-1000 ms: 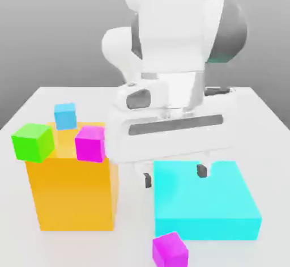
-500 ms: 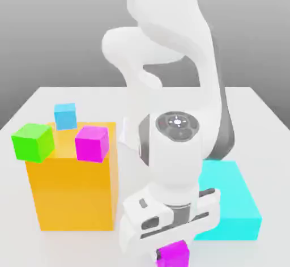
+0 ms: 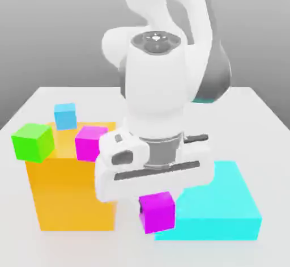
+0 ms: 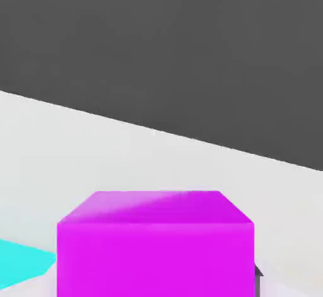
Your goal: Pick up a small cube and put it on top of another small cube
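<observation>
While end effector (image 3: 157, 210) grips small cube (image 3: 157, 212), table edges far.

The desk (image 3: 266, 118) is white and flat. A big orange block (image 3: 71, 195) stands on it, on the exterior view's left. A wide, low cyan block (image 3: 221, 212) lies on the desk on the exterior view's right, near the orange one but not touching it. A small blue cube (image 3: 65, 115) sits on top of the orange block, near its back edge. The far part of the desk is bare white, and so is the strip at the front. In the hand view, the white desk (image 4: 94, 157) runs up to a dark wall, and a corner of the cyan block (image 4: 19, 267) lies on it.
</observation>
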`<state>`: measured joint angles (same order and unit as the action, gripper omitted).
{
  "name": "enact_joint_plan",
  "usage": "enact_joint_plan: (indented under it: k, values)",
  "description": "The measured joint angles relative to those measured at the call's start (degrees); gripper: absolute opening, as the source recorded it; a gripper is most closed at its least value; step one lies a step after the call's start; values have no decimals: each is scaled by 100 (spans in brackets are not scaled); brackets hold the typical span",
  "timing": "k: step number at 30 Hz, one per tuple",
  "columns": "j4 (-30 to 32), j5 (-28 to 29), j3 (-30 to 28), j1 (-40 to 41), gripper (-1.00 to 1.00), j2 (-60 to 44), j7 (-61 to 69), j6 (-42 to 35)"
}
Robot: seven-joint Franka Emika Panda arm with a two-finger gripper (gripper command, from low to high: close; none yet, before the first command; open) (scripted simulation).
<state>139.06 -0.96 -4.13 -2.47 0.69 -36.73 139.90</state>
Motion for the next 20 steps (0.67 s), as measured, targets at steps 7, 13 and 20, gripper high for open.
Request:
enact_joint_plan:
  k: [7, 13, 20]
  values:
    - [10, 335, -96, 530, -100, 1459, -1386, -1401]
    - [220, 375, -93, 1117, -100, 2502, -2624, -2373]
    - [855, 310, -121, 1186, 100, 2196, -2719, -1481]
